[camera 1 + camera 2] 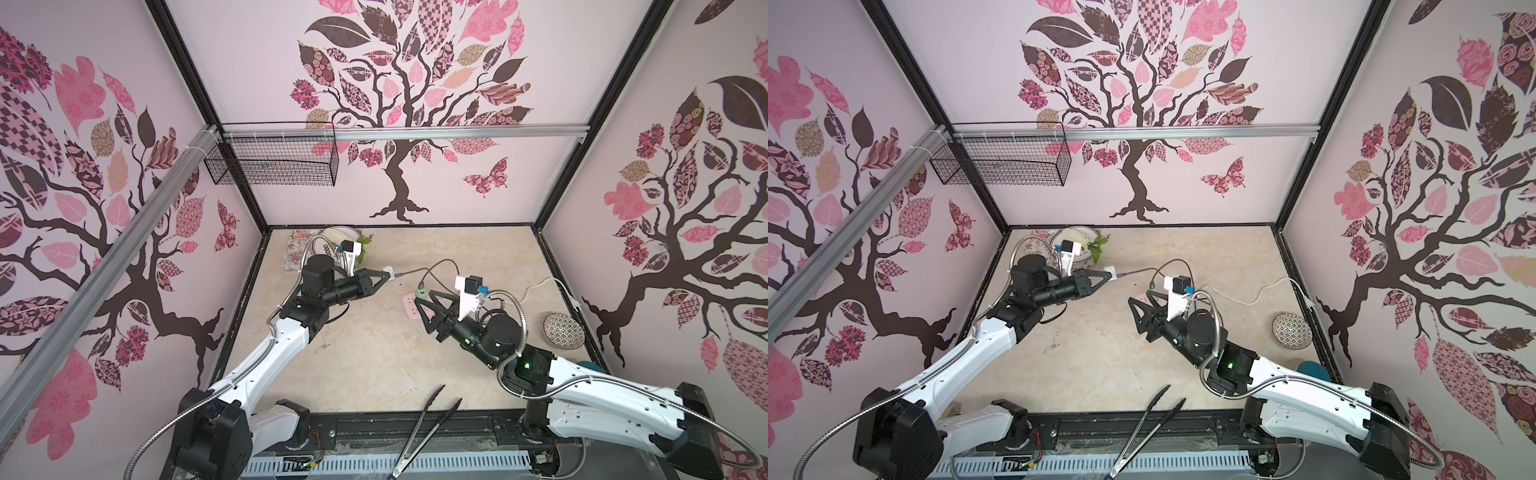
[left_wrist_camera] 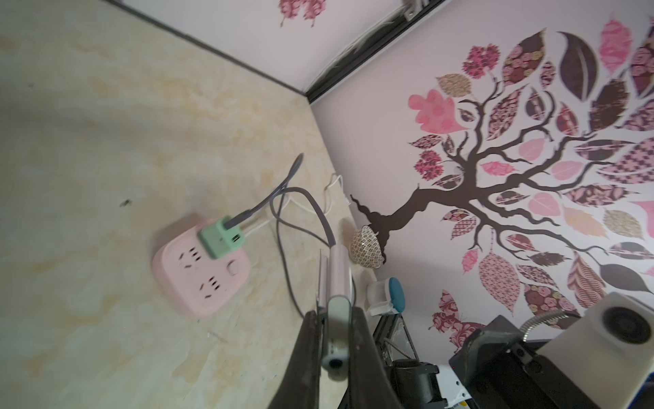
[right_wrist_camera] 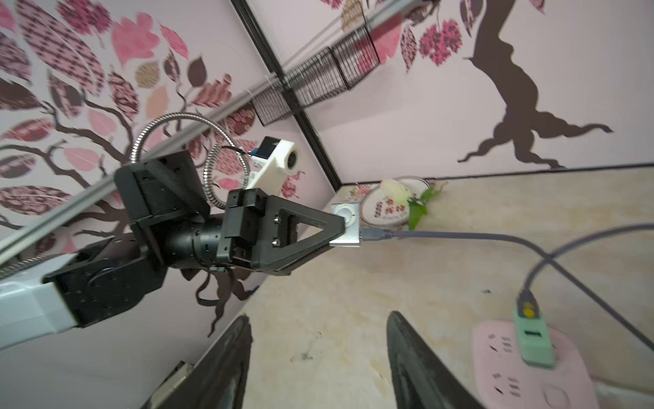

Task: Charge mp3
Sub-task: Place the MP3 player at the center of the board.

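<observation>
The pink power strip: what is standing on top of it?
On the pink power strip sits a mint-green charger, with a grey cable plugged into it. Its other sockets and round button are bare. The socket beneath the charger is covered.

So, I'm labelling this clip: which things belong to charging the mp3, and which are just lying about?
Belong: mp3, grey cable, mint-green charger plug, pink power strip.
Lying about: tongs, patterned bowl, floral plate, wire basket.
</observation>
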Tool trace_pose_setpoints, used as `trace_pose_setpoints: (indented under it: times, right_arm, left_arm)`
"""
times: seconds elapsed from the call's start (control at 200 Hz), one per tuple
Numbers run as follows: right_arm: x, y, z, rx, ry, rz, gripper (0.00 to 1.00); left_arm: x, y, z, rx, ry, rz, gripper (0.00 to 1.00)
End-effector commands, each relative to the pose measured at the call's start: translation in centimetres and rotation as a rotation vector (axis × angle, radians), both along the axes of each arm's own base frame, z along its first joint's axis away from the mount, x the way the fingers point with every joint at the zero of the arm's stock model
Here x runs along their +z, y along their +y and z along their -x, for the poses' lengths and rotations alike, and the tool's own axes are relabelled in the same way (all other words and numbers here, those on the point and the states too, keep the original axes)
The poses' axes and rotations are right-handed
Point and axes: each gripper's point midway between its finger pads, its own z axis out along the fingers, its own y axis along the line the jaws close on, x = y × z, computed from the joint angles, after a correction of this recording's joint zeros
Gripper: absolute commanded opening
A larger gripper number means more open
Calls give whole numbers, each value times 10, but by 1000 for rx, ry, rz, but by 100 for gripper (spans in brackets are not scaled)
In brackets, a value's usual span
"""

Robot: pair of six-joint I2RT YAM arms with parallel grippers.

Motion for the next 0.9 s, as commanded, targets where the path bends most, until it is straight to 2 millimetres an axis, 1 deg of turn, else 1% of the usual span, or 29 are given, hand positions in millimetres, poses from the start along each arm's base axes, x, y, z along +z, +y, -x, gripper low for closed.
trace_pose_setpoints:
  times: [0.0,0.075,0.115,0.185,0.28,0.36,0.475,0.53,0.605,0.645,0.665,0.675,0.7,0.72,0.735,0.765,0.815,0.895]
  right_arm:
    - [-39,-17,-10,-85,125,119,65]
    - [-55,-33,-28,-138,228,107,66]
    - [-66,-47,-42,-176,293,89,66]
    - [-82,-69,-62,-220,380,35,66]
    - [-95,-95,-80,-315,399,46,66]
    - [-99,-108,-90,-374,394,96,68]
    - [-118,-125,-106,-423,456,109,70]
    - [-126,-132,-111,-440,468,112,70]
    - [-133,-138,-115,-474,461,152,71]
    - [-138,-141,-118,-490,459,177,72]
    - [-140,-143,-119,-498,461,189,73]
    - [-141,-144,-120,-504,458,194,73]
    - [-143,-146,-121,-513,456,204,74]
    - [-144,-148,-123,-520,454,211,75]
    - [-145,-149,-124,-522,452,216,77]
    - [-146,-152,-127,-530,446,219,79]
    - [-147,-159,-132,-548,449,214,83]
    - [-144,-171,-139,-571,438,195,87]
  left_arm:
    - [-60,14,3,58,102,-89,0]
    - [-92,21,10,87,171,-128,0]
    - [-105,24,14,99,199,-136,0]
    - [-125,30,17,123,234,-168,0]
    - [-148,33,18,127,277,-215,0]
    - [-167,34,18,126,320,-247,0]
    - [-199,35,17,106,389,-308,2]
    - [-211,33,18,81,412,-327,2]
    - [-224,34,17,81,436,-354,7]
    - [-228,35,15,82,436,-364,9]
    - [-229,35,15,81,434,-369,12]
    - [-228,35,14,80,429,-373,16]
    - [-229,36,12,84,426,-385,27]
    - [-229,37,11,86,424,-398,39]
    - [-229,38,10,86,424,-410,45]
    - [-229,40,8,90,421,-431,50]
    - [-226,43,3,102,406,-457,53]
    - [-226,52,0,125,409,-526,74]
